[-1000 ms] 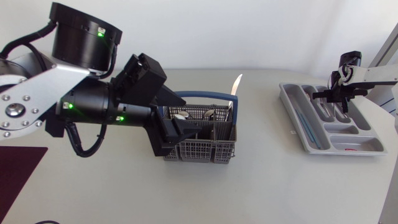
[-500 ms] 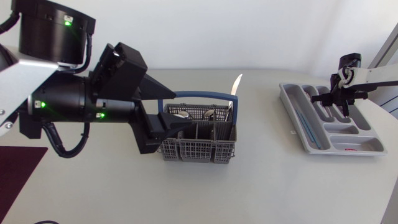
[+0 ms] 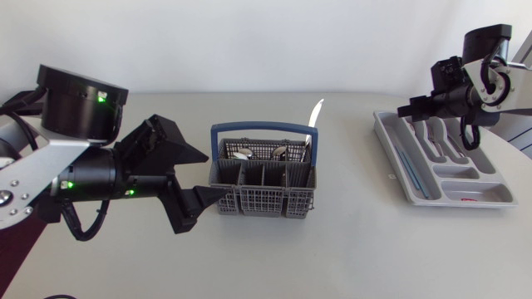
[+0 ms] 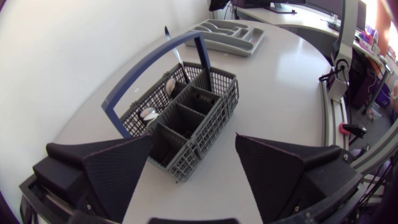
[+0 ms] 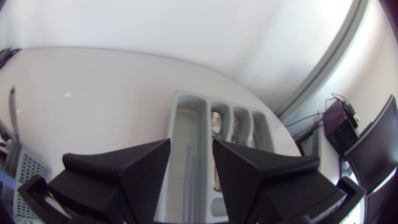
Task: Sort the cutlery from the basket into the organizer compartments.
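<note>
The grey basket (image 3: 264, 184) with a blue handle stands mid-table, holding spoons (image 3: 243, 154) and an upright knife (image 3: 314, 114). My left gripper (image 3: 212, 174) is at the basket's left end, open and empty. In the left wrist view the basket (image 4: 186, 118) lies just ahead of the spread fingers (image 4: 118, 171). The grey organizer (image 3: 407, 183) lies at the right with cutlery (image 3: 440, 137) in its compartments. My right gripper (image 3: 413, 108) hovers above the organizer's far left corner. In the right wrist view its fingers (image 5: 146, 165) stand apart with nothing between them, over the organizer (image 5: 186, 118).
A dark red mat (image 3: 21, 224) lies at the table's left front edge. The knife (image 4: 171, 40) rises above the basket's far end. A basket corner (image 5: 25, 168) shows beside the right gripper. Bare table lies between basket and organizer.
My left arm has drawn back from over the basket to its left end. My right gripper has risen out of the organizer compartments and opened.
</note>
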{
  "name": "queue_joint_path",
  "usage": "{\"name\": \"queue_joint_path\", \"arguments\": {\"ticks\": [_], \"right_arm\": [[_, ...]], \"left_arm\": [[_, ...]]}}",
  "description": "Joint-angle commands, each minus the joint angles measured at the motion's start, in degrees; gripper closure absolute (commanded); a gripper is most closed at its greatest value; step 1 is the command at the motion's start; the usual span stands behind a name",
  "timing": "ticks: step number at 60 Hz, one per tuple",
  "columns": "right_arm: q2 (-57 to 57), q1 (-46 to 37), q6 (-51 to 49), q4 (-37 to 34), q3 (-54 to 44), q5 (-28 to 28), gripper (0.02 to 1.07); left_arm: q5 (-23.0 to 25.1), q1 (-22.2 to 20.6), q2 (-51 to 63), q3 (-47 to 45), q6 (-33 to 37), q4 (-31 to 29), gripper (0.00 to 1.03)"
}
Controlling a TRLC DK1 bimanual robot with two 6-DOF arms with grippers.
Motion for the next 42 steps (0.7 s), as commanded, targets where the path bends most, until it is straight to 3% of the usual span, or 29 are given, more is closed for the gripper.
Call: {"name": "queue_joint_path", "arguments": {"ticks": [1, 20, 31, 42], "right_arm": [[-4.2, 4.1, -0.6, -0.8, -4.4, -1.2, 0.55], [-10.8, 16.7, 3.4, -6.6, -5.6, -6.2, 0.55], [-10.1, 19.6, 5.9, -8.8, -3.3, -11.0, 0.68], [-6.7, 20.5, 8.1, -11.5, 0.6, -16.9, 0.99]], "left_arm": [[-0.8, 0.7, -0.9, -3.2, 2.1, 1.5, 0.11], [-4.2, 0.2, -0.5, -10.0, 3.6, 5.5, 0.19], [-5.9, 0.0, 1.9, -13.0, 3.8, 9.7, 0.43], [-7.5, -0.4, 5.2, -13.6, 3.8, 14.0, 0.78]]}}
